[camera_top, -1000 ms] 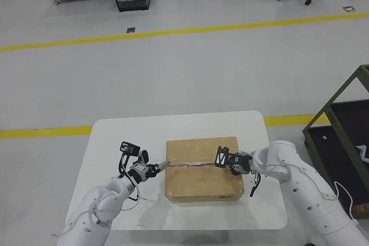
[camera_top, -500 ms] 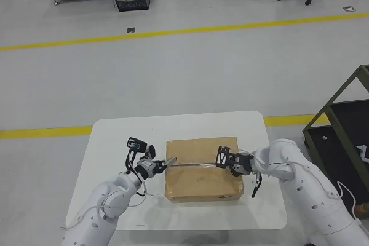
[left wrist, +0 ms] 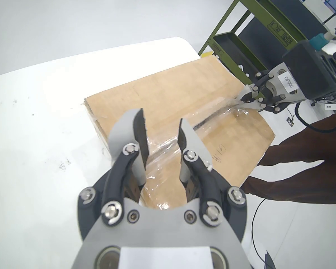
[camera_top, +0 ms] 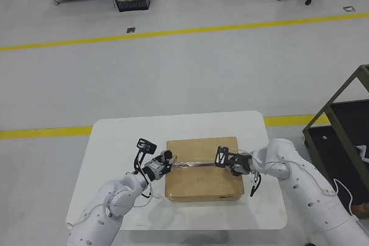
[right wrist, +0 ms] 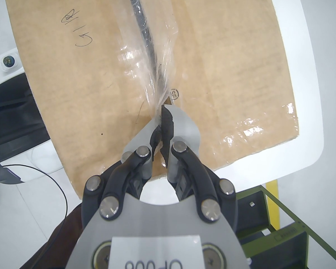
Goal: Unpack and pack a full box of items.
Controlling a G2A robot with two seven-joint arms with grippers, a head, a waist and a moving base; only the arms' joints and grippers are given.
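A closed brown cardboard box (camera_top: 203,169) (left wrist: 182,99) (right wrist: 226,46) lies in the middle of the white table (camera_top: 111,141), sealed along its centre seam with clear tape (right wrist: 154,57) (left wrist: 212,113). My right gripper (right wrist: 161,118) (camera_top: 224,158) (left wrist: 240,100) is shut on the lifted end of that tape at the box's right end. My left gripper (left wrist: 161,130) (camera_top: 168,161) stands open over the box's left end, its fingers either side of the taped seam.
A green metal cart (camera_top: 350,123) (left wrist: 257,29) stands just off the table's right side. Dark brown trouser legs show beyond the box's near edge. Cables hang by the right arm (camera_top: 255,181).
My left gripper has moved right from beside the box to over its left end. The right gripper holds almost still.
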